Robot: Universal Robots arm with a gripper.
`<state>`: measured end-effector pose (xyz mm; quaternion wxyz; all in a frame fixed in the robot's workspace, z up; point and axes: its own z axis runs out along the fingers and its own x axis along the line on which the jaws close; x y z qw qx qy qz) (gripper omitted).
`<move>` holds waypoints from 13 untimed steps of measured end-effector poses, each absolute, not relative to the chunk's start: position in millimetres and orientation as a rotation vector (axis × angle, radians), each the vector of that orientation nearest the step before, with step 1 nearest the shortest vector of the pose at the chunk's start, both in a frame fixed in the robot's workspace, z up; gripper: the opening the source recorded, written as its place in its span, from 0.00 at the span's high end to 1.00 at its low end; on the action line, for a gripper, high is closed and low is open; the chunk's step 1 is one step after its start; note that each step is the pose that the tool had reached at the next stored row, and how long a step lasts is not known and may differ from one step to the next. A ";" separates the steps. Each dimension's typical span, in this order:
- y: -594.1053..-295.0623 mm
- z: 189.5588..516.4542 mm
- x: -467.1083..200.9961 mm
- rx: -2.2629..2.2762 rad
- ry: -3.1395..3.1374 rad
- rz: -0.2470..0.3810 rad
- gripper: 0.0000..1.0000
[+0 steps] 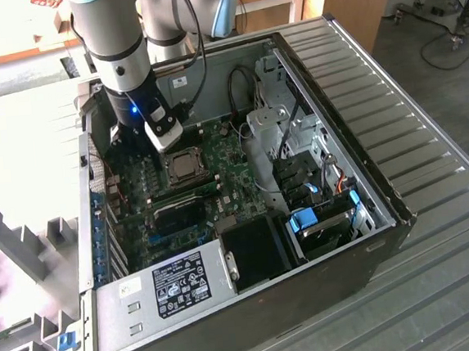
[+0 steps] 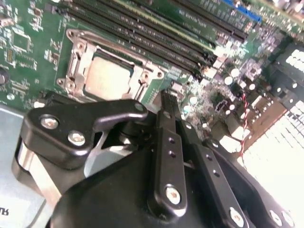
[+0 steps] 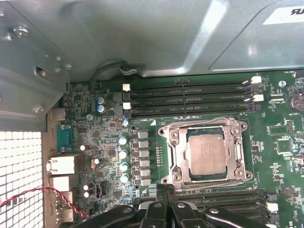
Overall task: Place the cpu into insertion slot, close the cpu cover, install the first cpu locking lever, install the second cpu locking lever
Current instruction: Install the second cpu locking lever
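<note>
The cpu (image 3: 207, 154) lies flat in the insertion slot (image 3: 181, 176), its silver-tan top showing through the window of the cpu cover (image 3: 176, 151), which lies down around it. Thin metal levers (image 3: 204, 124) run along two sides of the cover. In the second wrist view the cpu (image 2: 110, 76) and the cpu cover (image 2: 77, 53) sit just beyond my gripper (image 2: 165, 102), whose black fingers (image 2: 167, 142) meet at the tips with nothing between them. My gripper (image 3: 165, 190) hovers just beside the socket's edge. In the exterior view my gripper (image 1: 164, 145) hangs just above the socket (image 1: 186, 165).
Long black memory slots (image 3: 190, 99) run on both sides of the socket. The open computer case (image 1: 385, 203) has metal walls all around, with a drive cage (image 1: 309, 177), a power supply (image 1: 167, 292) and loose cables (image 1: 248, 145) near the board. Grey foam fixtures (image 1: 18, 235) stand at the exterior view's left.
</note>
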<state>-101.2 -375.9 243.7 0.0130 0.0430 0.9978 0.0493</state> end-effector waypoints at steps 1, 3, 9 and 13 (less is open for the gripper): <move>-375.9 243.7 -101.2 0.134 3.109 0.154 0.90; -375.9 243.7 -100.1 0.134 3.109 0.153 0.90; -375.0 243.2 -84.7 0.134 3.109 0.154 0.90; -374.1 242.7 -69.6 0.134 3.109 0.154 0.90</move>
